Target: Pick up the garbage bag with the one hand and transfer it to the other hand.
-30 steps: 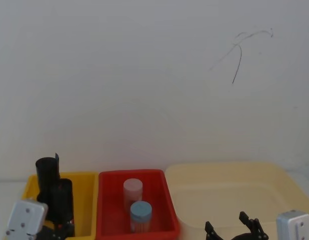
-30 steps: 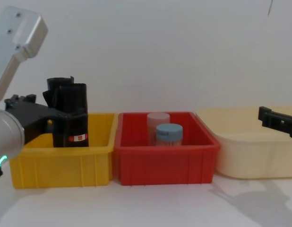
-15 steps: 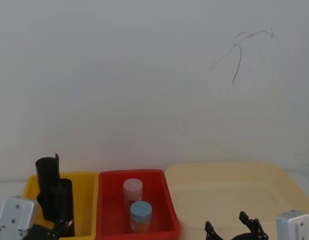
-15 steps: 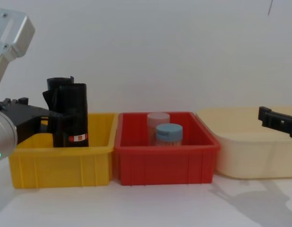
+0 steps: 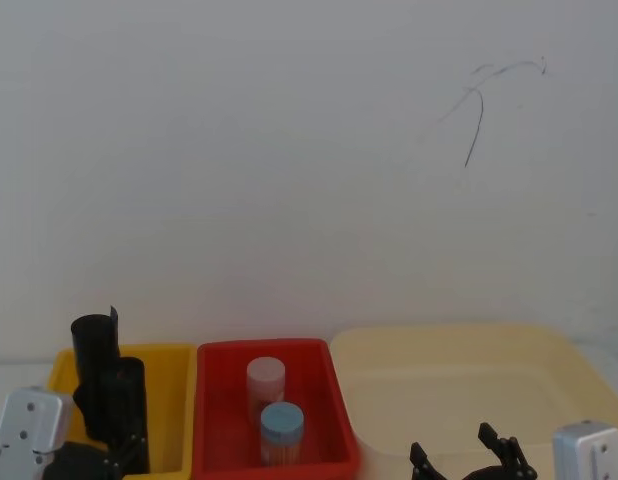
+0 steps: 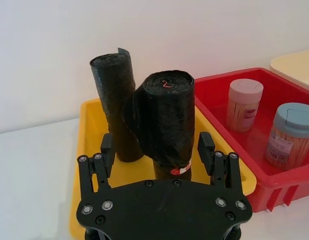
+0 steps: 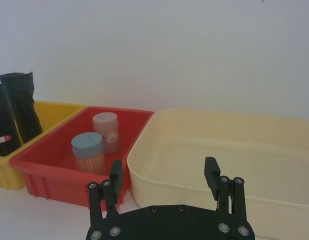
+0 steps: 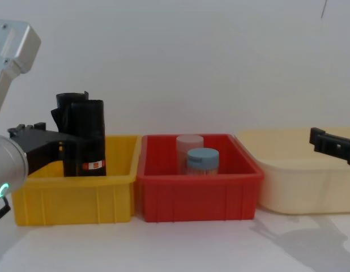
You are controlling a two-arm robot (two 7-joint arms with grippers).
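Left tool (image 5: 119, 458) sits low at the near left in the head view, at the near side of the yellow bin (image 5: 174, 400). The bag (image 5: 124, 400) stands in that bin, with a taller plain roll (image 5: 92, 350) just behind it. The right tool (image 5: 451, 445) hangs spread and empty at the near edge of the cream bin (image 5: 449, 340).

From the left wrist, the left tool's fingers (image 6: 205, 145) are wide apart with the bag between them, low down near its red-and-white label (image 6: 180, 170). Gaps show on both sides, so nothing is gripped yet. The plain roll sits close behind the other finger.

From the right wrist, the right tool is wide open and holds nothing. The red bin (image 7: 49, 172) and its two jars (image 7: 88, 150) lie between it and the bag.

In the chest view the bag stands upright in the yellow bin on the tabletop, with the left tool level with its lower half.

The step in hand looks like the grasp. It would go best by centring the bag between the fingers and closing without catching the plain roll. A straight lift should then clear the bin wall, and the upper end should be left free for the right tool.
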